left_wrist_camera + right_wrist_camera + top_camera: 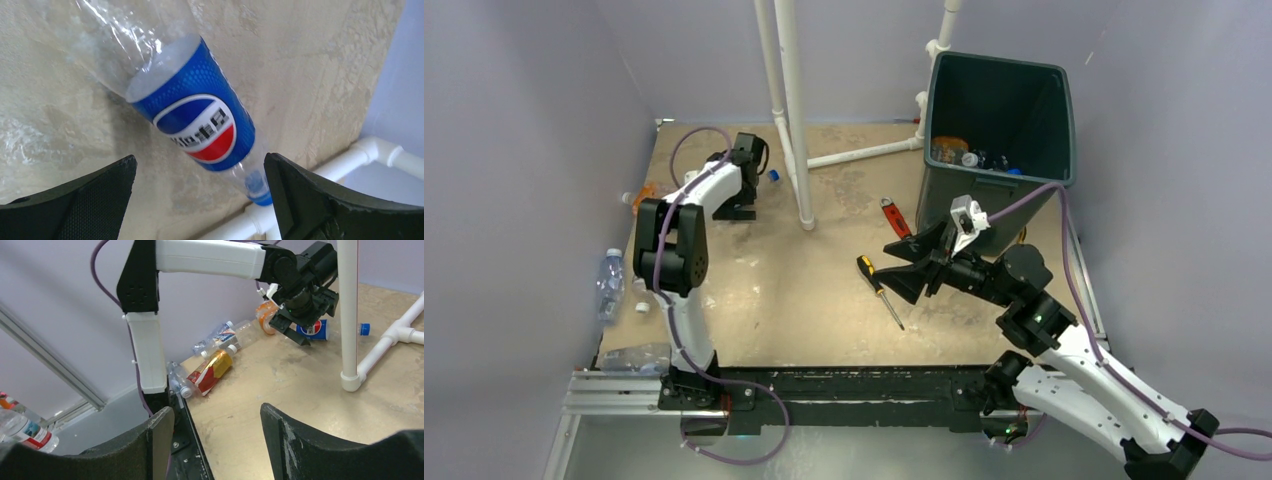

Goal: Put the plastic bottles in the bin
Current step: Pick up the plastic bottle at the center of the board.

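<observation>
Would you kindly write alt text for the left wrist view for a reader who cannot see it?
A plastic bottle with a blue Pepsi label lies on the tan table, blue cap toward a white pipe, framed by the left gripper's open fingers.

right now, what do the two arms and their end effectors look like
The left arm and right arm have white shells with black joints, and a purple cable loops along each. The left end effector and right end effector each have two broad, matte black, wedge-shaped fingers.
</observation>
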Tool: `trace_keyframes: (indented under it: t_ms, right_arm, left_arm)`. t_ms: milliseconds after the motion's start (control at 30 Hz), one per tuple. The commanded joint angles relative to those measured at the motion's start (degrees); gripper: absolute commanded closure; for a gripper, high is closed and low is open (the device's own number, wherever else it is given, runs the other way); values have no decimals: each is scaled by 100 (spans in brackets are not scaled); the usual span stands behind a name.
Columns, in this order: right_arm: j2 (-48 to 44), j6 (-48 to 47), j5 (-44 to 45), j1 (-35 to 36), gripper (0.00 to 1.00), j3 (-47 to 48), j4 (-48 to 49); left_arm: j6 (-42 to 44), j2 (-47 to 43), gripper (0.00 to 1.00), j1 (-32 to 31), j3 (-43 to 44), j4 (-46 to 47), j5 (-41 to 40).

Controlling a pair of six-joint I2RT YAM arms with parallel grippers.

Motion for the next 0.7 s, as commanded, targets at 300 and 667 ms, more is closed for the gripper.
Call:
trace_keyframes:
  t_ms: [300,667]
  right_arm:
    - [70,-208,-161,41,32,223,68]
    - [21,-253,-28,40,32,231,-12]
  left_arm:
    - [-6,901,1,368,833,-355,-149]
    - [653,869,31,543,380,689,209]
